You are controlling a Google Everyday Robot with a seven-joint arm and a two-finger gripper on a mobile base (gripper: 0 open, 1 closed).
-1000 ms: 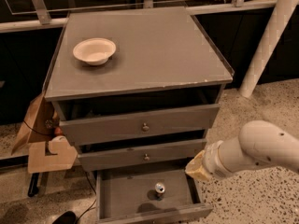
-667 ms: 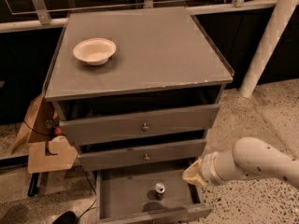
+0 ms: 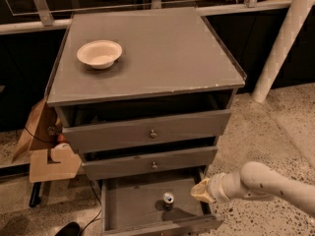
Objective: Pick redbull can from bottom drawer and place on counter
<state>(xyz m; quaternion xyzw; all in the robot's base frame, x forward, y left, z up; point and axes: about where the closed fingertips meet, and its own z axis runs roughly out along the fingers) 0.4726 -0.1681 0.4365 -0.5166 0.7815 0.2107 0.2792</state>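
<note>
The redbull can (image 3: 168, 199) stands upright on the floor of the open bottom drawer (image 3: 133, 205), its silver top showing. My gripper (image 3: 201, 191) is at the drawer's right side, just right of the can and a little above the drawer's floor. It is at the end of the white arm (image 3: 266, 183) that comes in from the right. The counter (image 3: 162, 53) is the flat grey-brown top of the cabinet, above the two upper drawers.
A pale bowl (image 3: 99, 53) sits at the counter's back left. The two upper drawers (image 3: 152, 132) stand slightly pulled out. A white post (image 3: 280, 43) leans at the right. Cardboard pieces (image 3: 47, 151) lie left of the cabinet. The floor is speckled stone.
My arm has dropped lower and reached left, bringing the gripper down beside the can at the bottom drawer. The can and the bowl have not moved.
</note>
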